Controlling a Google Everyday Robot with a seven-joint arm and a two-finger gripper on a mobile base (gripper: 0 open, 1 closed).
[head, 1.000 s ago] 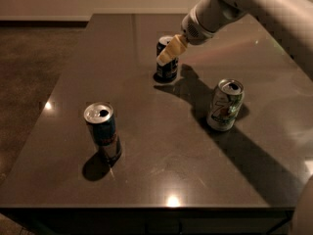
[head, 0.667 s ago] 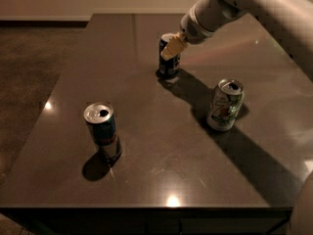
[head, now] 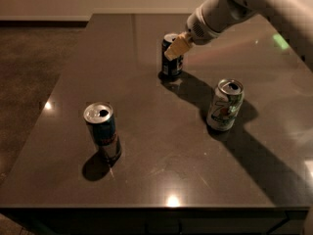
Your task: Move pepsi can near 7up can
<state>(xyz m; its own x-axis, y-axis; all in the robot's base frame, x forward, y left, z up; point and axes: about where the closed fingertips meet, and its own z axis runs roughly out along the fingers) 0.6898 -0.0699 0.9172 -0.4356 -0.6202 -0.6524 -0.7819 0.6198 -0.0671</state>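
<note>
The pepsi can, dark navy with a silver top, stands upright at the far middle of the dark table. My gripper reaches in from the upper right and is closed around the can's upper part. One cream finger shows across the front of the can. The 7up can, pale silver-white with green markings, stands upright to the right of the pepsi can and nearer the camera, about one and a half can heights away from it.
A slimmer blue-and-silver can stands upright at the near left of the table. My arm crosses above the table's far right part. The table's left edge drops to a brown floor.
The pepsi can has shifted slightly to the right and away from the camera together with my gripper. The 7up can and the slim can have not moved.
</note>
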